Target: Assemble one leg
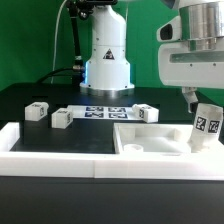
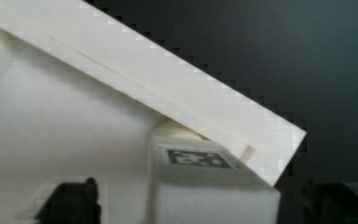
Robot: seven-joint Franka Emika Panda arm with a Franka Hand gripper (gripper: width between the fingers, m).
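My end effector [image 1: 197,104] stood spread, gripping nothing, above the leg [image 1: 208,128], which tilted beside the panel [image 1: 150,135] at the exterior view's 3 o'clock. I judged it best to centre and square up before closing.

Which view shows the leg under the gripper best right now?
The exterior view: the leg shows nearly whole there, tilted, tags facing the camera, below the gripper. The wrist view gives only one tagged face, in front of the white panel's edge.
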